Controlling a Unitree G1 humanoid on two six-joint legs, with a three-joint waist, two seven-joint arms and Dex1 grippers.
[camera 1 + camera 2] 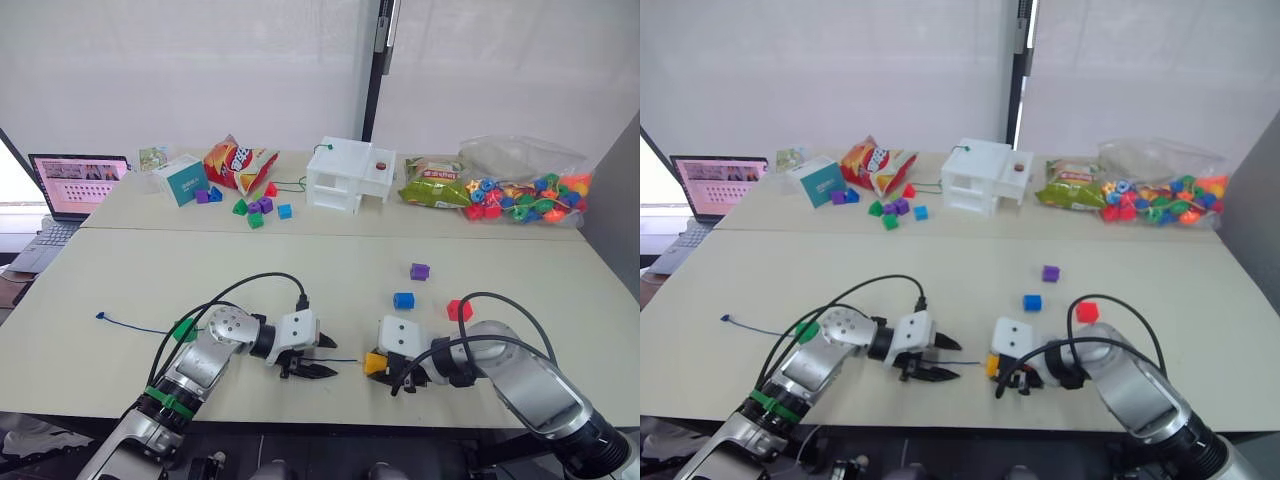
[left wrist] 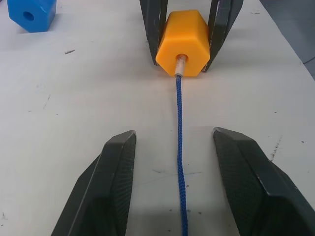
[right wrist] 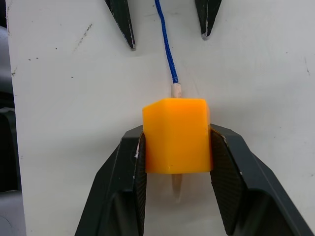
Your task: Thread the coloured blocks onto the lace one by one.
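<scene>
Right gripper [image 3: 177,147] jaws clench the yellow block [image 3: 177,140]; the lace [image 2: 179,147] tip has entered its hole. Left gripper [image 2: 174,187] jaws stand released astride the lace. Advise regripping near the tip and feeding straight through.

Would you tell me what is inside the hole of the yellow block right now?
The lace's pale tip enters the yellow block, held by the right gripper, and emerges behind it. The part inside is hidden.

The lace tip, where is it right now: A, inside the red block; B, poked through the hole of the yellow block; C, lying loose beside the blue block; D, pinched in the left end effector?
B: the pale tip of the lace enters the yellow block held by the right end effector and pokes out its far side.
</scene>
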